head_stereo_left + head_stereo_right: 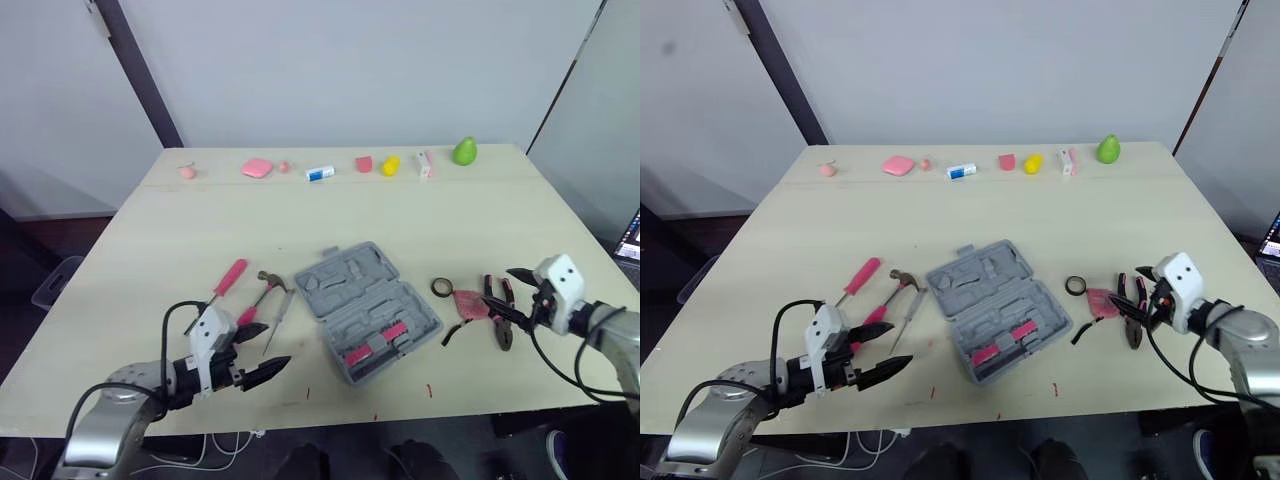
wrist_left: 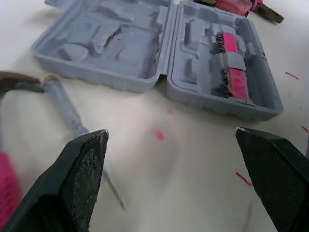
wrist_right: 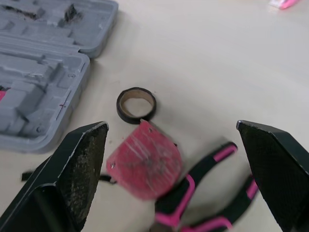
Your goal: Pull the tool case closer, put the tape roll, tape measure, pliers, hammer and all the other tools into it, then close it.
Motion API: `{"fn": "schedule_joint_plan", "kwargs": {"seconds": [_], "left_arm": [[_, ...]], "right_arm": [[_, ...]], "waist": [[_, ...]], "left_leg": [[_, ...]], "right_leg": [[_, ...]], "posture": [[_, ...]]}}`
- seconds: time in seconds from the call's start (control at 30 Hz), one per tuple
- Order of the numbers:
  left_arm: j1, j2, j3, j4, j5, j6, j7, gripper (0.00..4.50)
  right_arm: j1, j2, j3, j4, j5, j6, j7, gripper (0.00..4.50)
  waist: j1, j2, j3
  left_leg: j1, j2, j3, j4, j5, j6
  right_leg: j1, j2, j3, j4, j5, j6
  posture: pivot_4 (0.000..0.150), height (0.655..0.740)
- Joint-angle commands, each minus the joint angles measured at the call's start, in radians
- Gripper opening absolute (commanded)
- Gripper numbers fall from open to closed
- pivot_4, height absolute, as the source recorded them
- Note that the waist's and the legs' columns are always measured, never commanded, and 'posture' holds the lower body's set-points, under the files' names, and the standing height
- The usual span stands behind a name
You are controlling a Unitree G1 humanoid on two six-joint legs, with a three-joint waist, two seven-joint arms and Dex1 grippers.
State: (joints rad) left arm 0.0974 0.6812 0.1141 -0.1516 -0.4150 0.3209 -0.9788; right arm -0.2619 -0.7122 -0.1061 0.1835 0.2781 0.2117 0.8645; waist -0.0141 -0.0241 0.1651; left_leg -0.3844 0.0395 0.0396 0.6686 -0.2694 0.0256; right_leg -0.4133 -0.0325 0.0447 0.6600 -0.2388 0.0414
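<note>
Right claw (image 3: 171, 124): fingers spread wide and holding nothing. It hangs low just right of the open grey plastic tool case (image 1: 340, 285), and its two black fingers are above the pliers, to the right of the flat pink tape measure (image 3: 145, 162).

Left claw (image 1: 262, 350): equally wide and empty, low over bare table on the case's left side, pointing at the case's near wall.

Case: lid laid flat with the moulded recesses facing up, roughly midway between the two arms. A pink-and-grey bit set (image 1: 375, 345) sits in the near half. The other recesses look empty.

Right of the case:
- The small black tape roll (image 3: 136, 104) lies nearest the case.
- The tape measure is touching or just beside the roll; I cannot tell which.
- The pink-and-black handled pliers (image 3: 217, 154) lie further out, with a handle tucked against the tape measure's edge.

Left of the case:
- A slim metal-shafted tool (image 1: 280, 320) lies closest.
- Next out is the steel-headed hammer with a pink grip (image 1: 265, 290).
- The pink-handled screwdriver (image 1: 230, 277) lies furthest out.

Judgement: the case looks to be within reach of both arms, so the pull is likely done. Loading has not begun, since every loose tool is outside the case.

The right claw seems lined up for the tape measure. The next move calls for lowering until the fingertips flank its sides, then closing firmly on a thin, flat body, lifting clear and carrying it over to a case recess. Crowding is the risk here, because closing could nudge the roll or drag the pliers along.
</note>
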Motion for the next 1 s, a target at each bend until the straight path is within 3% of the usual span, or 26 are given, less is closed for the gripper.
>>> {"fn": "schedule_joint_plan", "kwargs": {"seconds": [0.03, 0.1, 0.13, 0.2, 0.23, 0.43, 0.47, 0.5, 0.73, 1.0], "left_arm": [[-0.036, -0.011, -0.026, 0.033, 0.012, -0.002, -0.002, 4.46], [-0.06, -0.02, -0.035, 0.066, 0.017, -0.004, 0.001, 3.95], [-0.071, -0.024, -0.04, 0.084, 0.021, -0.007, 0.0, 3.62], [-0.085, -0.028, -0.048, 0.111, 0.025, -0.008, -0.008, 2.44], [-0.092, -0.029, -0.052, 0.126, 0.028, -0.011, -0.012, 2.26], [-0.171, -0.052, -0.087, 0.235, 0.054, -0.014, -0.025, 0.06], [-0.181, -0.054, -0.09, 0.247, 0.058, -0.014, -0.025, 0.0], [-0.19, -0.056, -0.093, 0.255, 0.061, -0.014, -0.025, 0.0], [-0.235, -0.076, -0.127, 0.282, 0.081, 0.007, -0.028, 0.0], [-0.254, -0.067, -0.144, 0.268, 0.087, 0.036, -0.048, 0.0]], "right_arm": [[-0.11, 0.023, 0.061, 0.081, -0.053, -0.039, 0.022, 4.5], [-0.178, 0.049, 0.091, 0.149, -0.072, -0.053, 0.033, 4.5], [-0.217, 0.063, 0.11, 0.188, -0.087, -0.063, 0.039, 4.25], [-0.28, 0.088, 0.142, 0.257, -0.118, -0.091, 0.05, 3.4], [-0.305, 0.099, 0.154, 0.285, -0.129, -0.101, 0.052, 3.21], [-0.483, 0.185, 0.246, 0.513, -0.234, -0.197, 0.067, 0.85], [-0.503, 0.195, 0.254, 0.547, -0.245, -0.208, 0.068, 0.29], [-0.522, 0.205, 0.263, 0.577, -0.257, -0.219, 0.07, 0.08], [-0.643, 0.279, 0.33, 0.792, -0.355, -0.304, 0.08, 0.08], [-0.693, 0.333, 0.336, 0.895, -0.401, -0.358, 0.079, 0.08]], "waist": [[-0.002, 0.0, 0.0], [-0.005, 0.0, 0.0], [-0.005, 0.0, 0.0], [-0.005, 0.0, 0.0], [-0.005, 0.0, 0.0], [-0.004, 0.0, 0.001], [-0.005, 0.0, 0.001], [-0.005, 0.0, 0.001], [-0.008, 0.0, 0.001], [-0.025, 0.0, 0.001]], "left_leg": [[0.0, 0.0, 0.0, 0.0, 0.0, 0.0], [0.001, 0.0, 0.001, 0.0, 0.0, 0.0], [0.001, 0.0, 0.001, 0.0, 0.0, 0.0], [0.0, 0.0, 0.001, 0.0, 0.0, 0.0], [0.0, 0.0, 0.0, 0.0, 0.0, 0.0], [-0.003, 0.0, -0.001, 0.0, 0.0, 0.0], [-0.003, 0.0, -0.001, 0.0, 0.0, 0.0], [-0.003, 0.0, -0.001, 0.0, 0.0, 0.0], [-0.004, 0.0, -0.001, 0.0, 0.0, 0.0], [-0.005, 0.0, -0.005, 0.0, 0.0, 0.0]], "right_leg": [[0.0, 0.0, 0.0, 0.0, 0.0, 0.0], [0.0, 0.0, 0.0, 0.0, 0.0, 0.0], [0.0, 0.0, 0.001, 0.001, 0.0, 0.0], [0.0, 0.0, 0.0, 0.001, 0.0, 0.0], [0.0, 0.0, 0.0, 0.001, 0.0, 0.0], [-0.003, 0.0, -0.001, 0.001, 0.001, 0.0], [-0.003, 0.0, -0.001, 0.001, 0.001, 0.0], [-0.003, 0.0, -0.001, 0.001, 0.001, 0.0], [-0.004, -0.001, -0.002, 0.001, 0.001, 0.0], [-0.004, -0.002, -0.003, 0.001, 0.001, 0.0]], "posture": [[0.15, 0.74], [0.15, 0.74], [0.15, 0.74], [0.15, 0.74], [0.15, 0.74], [0.15, 0.74], [0.15, 0.74], [0.15, 0.74], [0.15, 0.74], [0.15, 0.74]]}}
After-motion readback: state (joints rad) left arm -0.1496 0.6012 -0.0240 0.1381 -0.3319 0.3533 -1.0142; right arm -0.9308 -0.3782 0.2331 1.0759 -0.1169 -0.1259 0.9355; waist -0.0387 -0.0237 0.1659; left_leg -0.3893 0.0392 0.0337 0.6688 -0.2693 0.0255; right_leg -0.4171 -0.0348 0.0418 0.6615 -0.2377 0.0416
